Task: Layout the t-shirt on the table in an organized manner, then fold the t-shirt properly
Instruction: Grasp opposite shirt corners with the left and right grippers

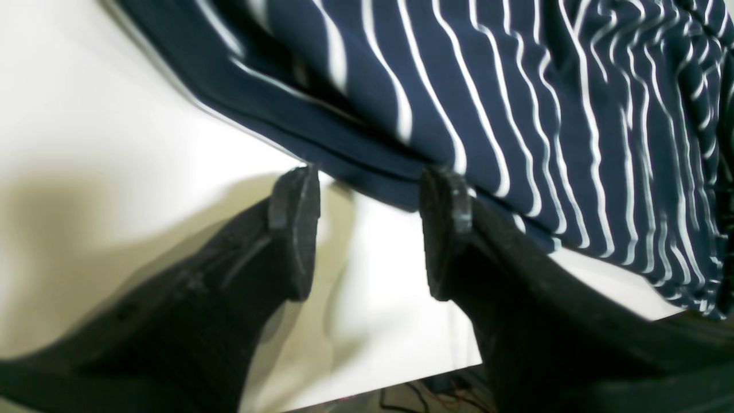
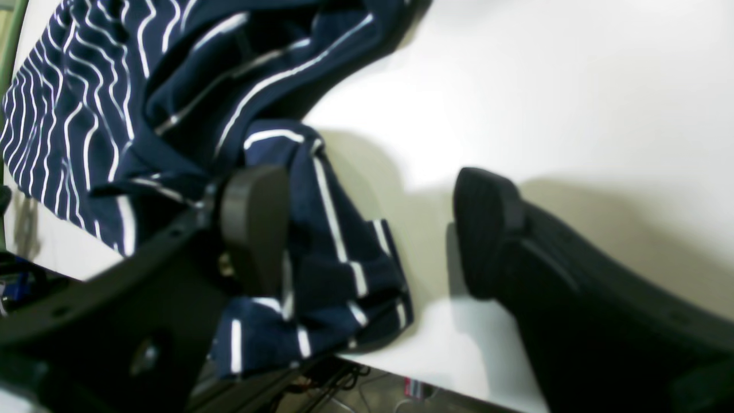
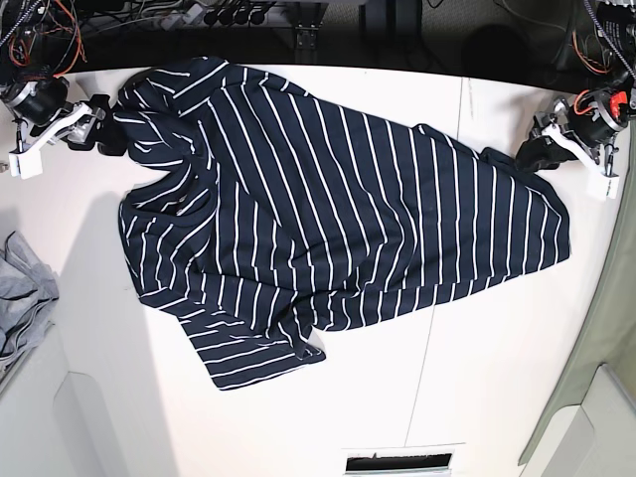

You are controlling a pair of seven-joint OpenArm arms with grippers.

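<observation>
I see the t-shirt [image 3: 328,229] spread but skewed and rumpled mid-frame on the table [image 3: 497,397], left gripper [image 1: 370,229] and right gripper [image 2: 367,229] both apart holding nothing, folding not started.

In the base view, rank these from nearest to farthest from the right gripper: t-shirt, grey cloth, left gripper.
From the right gripper:
1. t-shirt, right beside it.
2. grey cloth, at the left edge, below.
3. left gripper, across the table, far right.

Each tool had two thick, matte black fingers with flat ribbed pads, on the left tool [image 1: 367,232] and the right tool [image 2: 373,232]. From above, both arms showed white brackets, black housings and red and orange wires.
</observation>
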